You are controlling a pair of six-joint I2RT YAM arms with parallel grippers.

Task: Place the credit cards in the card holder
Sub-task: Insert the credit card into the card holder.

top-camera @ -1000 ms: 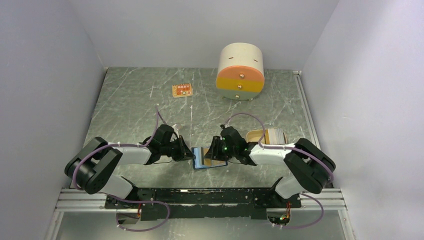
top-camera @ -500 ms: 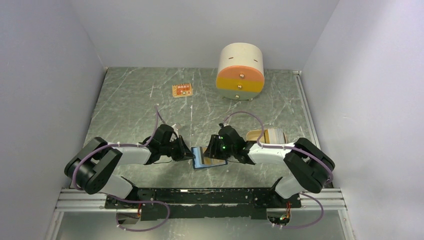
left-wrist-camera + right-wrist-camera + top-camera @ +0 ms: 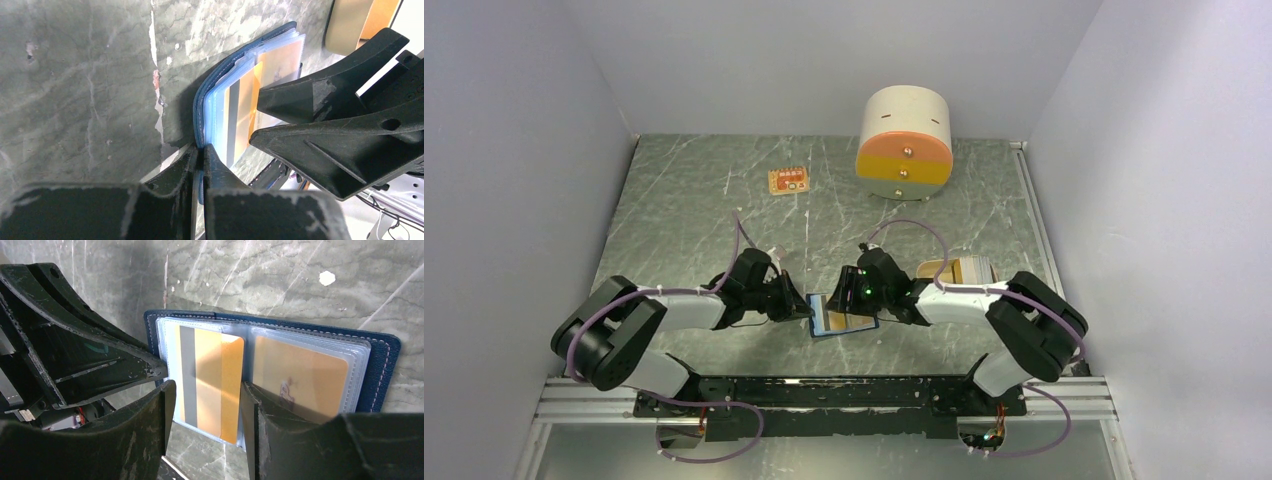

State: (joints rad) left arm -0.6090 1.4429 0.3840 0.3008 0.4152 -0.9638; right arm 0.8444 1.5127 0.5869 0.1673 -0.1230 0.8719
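The card holder (image 3: 852, 322) lies open near the front middle of the table, navy outside (image 3: 385, 365), with clear sleeves inside. A tan card with a grey stripe (image 3: 210, 375) sits in the left sleeve and another tan card (image 3: 295, 375) in the right sleeve. My left gripper (image 3: 202, 159) is shut on the holder's left navy edge (image 3: 200, 107). My right gripper (image 3: 207, 390) is open just above the striped card, one finger on each side of it. More tan cards (image 3: 959, 270) lie behind my right arm.
A cream-and-orange round drawer unit (image 3: 904, 130) stands at the back right. A small orange tag (image 3: 789, 181) lies at the back middle. Grey walls close in the marbled table (image 3: 684, 220) on three sides.
My right gripper has shifted slightly left and further over the open holder. My left gripper and the holder have stayed in place.
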